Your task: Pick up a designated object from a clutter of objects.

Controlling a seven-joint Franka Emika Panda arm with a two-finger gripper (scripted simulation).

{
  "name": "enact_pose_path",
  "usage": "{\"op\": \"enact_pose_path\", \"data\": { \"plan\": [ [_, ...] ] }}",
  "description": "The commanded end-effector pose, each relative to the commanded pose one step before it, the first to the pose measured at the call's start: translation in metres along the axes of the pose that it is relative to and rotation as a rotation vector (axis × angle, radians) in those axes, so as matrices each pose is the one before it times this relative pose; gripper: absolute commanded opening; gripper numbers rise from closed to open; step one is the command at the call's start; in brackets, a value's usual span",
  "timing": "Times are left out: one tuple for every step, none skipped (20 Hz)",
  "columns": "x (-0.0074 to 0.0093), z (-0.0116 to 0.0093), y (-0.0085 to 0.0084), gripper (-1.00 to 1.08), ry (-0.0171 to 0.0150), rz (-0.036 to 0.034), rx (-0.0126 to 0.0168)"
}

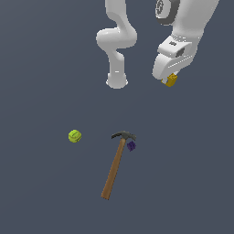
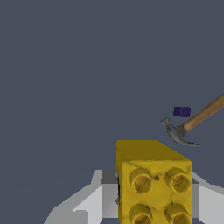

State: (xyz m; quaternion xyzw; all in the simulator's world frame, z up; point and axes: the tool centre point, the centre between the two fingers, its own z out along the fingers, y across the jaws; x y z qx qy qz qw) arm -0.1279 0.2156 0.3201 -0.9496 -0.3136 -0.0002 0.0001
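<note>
The yellow-orange block (image 1: 171, 80) sits at the tip of my gripper (image 1: 168, 81), high in the exterior view's upper right, far from the other objects. The wrist view shows this block (image 2: 153, 183) large between the light grey fingers (image 2: 98, 201), its studded face toward the camera; the gripper is shut on it. On the floor lie the wooden-handled hammer (image 1: 116, 167) and the tiny purple block (image 1: 131, 146) beside its dark head. Both show small in the wrist view: hammer (image 2: 192, 124), purple block (image 2: 181, 112).
A yellow-green ball (image 1: 75, 135) rests on the grey floor to the exterior view's left of the hammer head. The arm's white base (image 1: 117, 81) stands at the back, left of the gripper.
</note>
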Motion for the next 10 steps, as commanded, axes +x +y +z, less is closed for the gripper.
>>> {"op": "enact_pose_path", "data": {
  "plan": [
    [-0.00446, -0.01326, -0.00437, -1.0, -0.00062, 0.00025, 0.00045],
    [-0.0012, -0.00414, -0.00131, -1.0, 0.0, 0.0, 0.0],
    [-0.00115, -0.00375, -0.00084, -1.0, 0.0002, 0.00066, 0.0],
    [-0.00088, -0.00316, -0.00098, -1.0, 0.0, 0.0, 0.0],
    [-0.00073, -0.00267, -0.00082, -1.0, 0.0, 0.0, 0.0],
    [-0.00058, -0.00219, -0.00067, -1.0, 0.0, 0.0, 0.0],
    [-0.00045, -0.0017, -0.00051, -1.0, 0.0, 0.0, 0.0],
    [-0.00032, -0.00122, -0.00036, -1.0, 0.0, 0.0, 0.0],
    [-0.00019, -0.00073, -0.00022, -1.0, 0.0, 0.0, 0.0],
    [-0.00006, -0.00024, -0.00007, -1.0, 0.0, 0.0, 0.0]
  ]
}}
